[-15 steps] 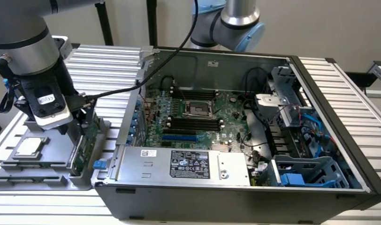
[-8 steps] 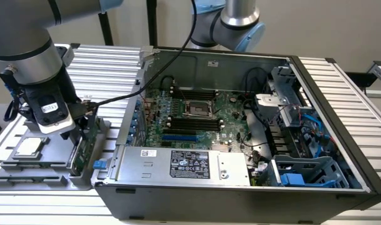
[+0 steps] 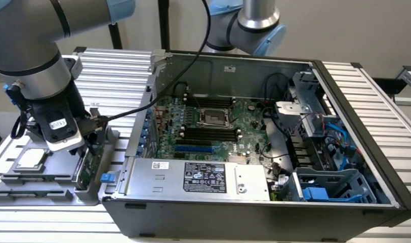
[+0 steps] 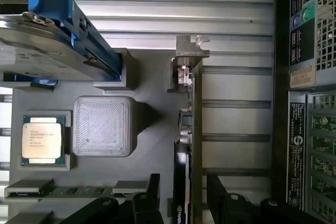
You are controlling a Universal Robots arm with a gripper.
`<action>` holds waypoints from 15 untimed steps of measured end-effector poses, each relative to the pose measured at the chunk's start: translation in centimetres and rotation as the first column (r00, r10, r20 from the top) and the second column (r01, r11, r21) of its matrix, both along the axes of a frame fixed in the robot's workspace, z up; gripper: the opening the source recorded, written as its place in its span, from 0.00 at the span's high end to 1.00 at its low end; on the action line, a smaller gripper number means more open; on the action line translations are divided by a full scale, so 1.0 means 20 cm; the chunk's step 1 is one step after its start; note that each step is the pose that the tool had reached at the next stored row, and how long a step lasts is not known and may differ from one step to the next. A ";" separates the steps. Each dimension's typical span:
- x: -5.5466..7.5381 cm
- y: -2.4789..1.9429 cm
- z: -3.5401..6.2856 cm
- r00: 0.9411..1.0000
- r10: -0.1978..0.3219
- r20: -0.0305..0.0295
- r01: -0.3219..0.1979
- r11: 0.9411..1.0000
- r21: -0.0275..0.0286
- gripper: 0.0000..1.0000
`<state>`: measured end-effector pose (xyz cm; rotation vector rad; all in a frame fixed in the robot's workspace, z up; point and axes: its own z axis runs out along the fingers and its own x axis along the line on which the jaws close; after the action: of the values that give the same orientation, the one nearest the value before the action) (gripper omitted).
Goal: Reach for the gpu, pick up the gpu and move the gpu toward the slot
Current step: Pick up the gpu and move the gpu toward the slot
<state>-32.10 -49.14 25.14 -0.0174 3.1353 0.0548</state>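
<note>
Grey parts tray (image 3: 16, 195), exterior view's left: gripper (image 3: 84, 139) low over gpu (image 3: 86, 171), card stood on edge in holder, upper edge free for pinching. Fingers (image 4: 153, 190) straddle board, apparently spread, not clamped. Open computer case (image 3: 259, 126) sits right.

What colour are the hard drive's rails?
Blue; the rails show best in the wrist view.

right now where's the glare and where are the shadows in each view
Exterior view: ribbed aluminium table glares, black computer case front is dark. Wrist view: bright streaks on the ribs, grey square block throws a shadow toward the thin green circuit-board gpu.
</note>
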 end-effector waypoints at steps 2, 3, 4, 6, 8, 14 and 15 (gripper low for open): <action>0.00 0.001 -0.017 1.000 -0.001 0.000 0.001 1.000 0.000 0.52; 0.00 0.003 -0.023 1.000 -0.002 0.000 0.002 1.000 0.000 0.52; 0.00 0.006 -0.026 1.000 -0.002 0.000 0.002 1.000 0.000 0.52; 0.00 0.012 -0.029 1.000 -0.003 0.000 0.003 1.000 0.000 0.52; 0.00 0.016 -0.031 1.000 -0.004 0.000 0.004 1.000 0.000 0.52; 0.00 0.021 -0.035 1.000 -0.004 0.000 0.004 1.000 0.000 0.60; 0.00 0.022 -0.035 1.000 -0.004 0.000 0.004 1.000 0.000 0.60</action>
<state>-32.10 -48.70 24.44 -0.0112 3.1353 0.0548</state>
